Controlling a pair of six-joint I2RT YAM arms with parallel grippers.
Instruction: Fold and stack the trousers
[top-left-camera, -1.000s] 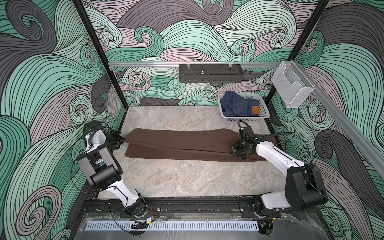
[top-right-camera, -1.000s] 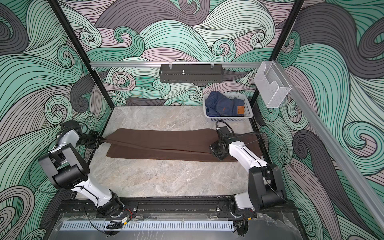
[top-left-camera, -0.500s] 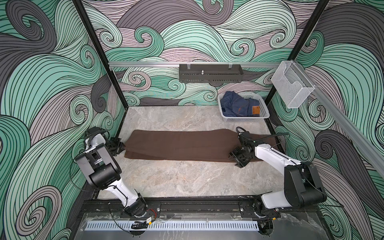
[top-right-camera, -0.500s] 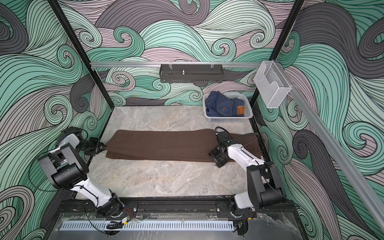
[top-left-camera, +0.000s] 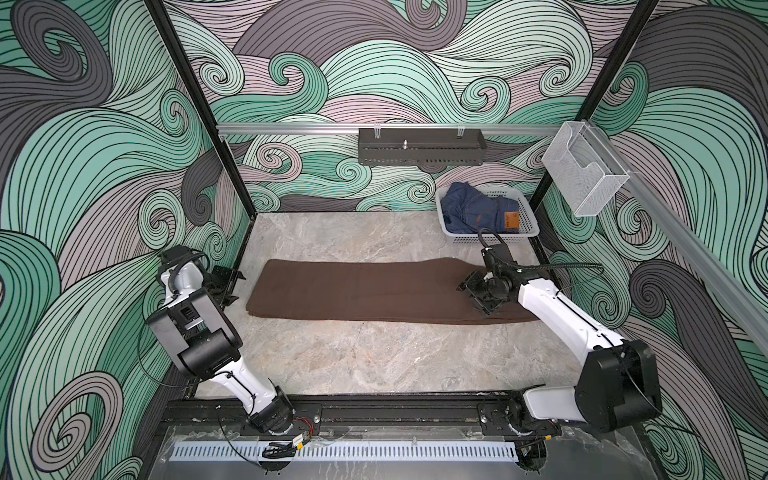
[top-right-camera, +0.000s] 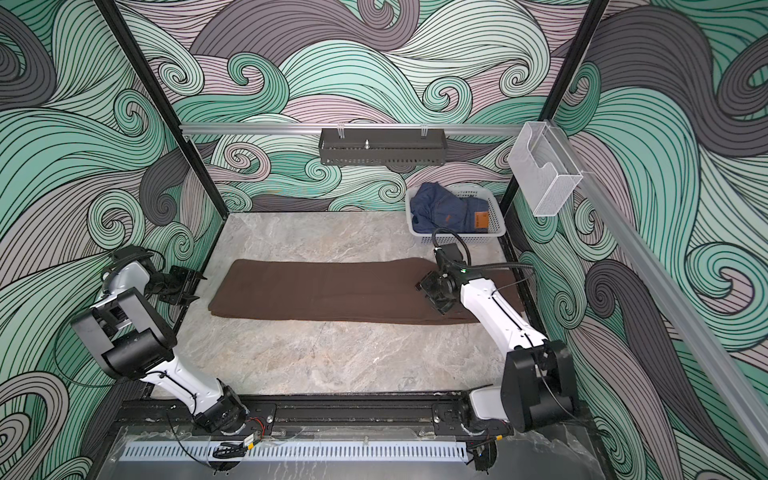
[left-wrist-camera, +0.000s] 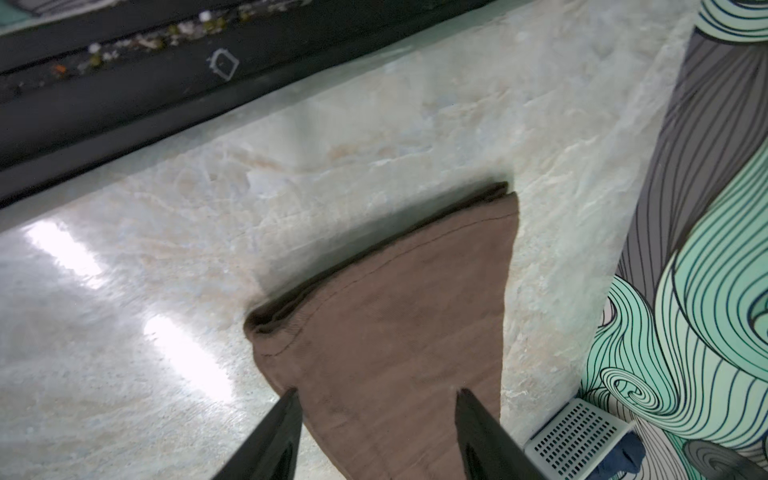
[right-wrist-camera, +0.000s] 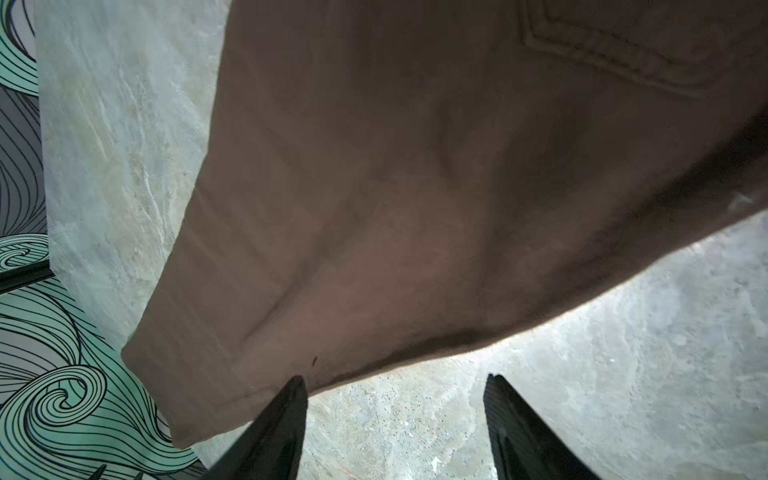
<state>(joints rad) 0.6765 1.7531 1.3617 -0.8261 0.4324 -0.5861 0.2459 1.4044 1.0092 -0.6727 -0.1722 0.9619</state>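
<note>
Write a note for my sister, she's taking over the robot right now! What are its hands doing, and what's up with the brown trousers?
Left gripper: jaws open, holding nothing, beside the left end of the trousers.
Right gripper: jaws open, holding nothing, over their right end.
Things: the trousers lie flat on the table as one long strip across the middle. Blue jeans sit in the white basket at the back right.
Done: folded lengthwise, leg on leg.
Left: fold the strip shorter, probably more than once, then stack it.
</note>
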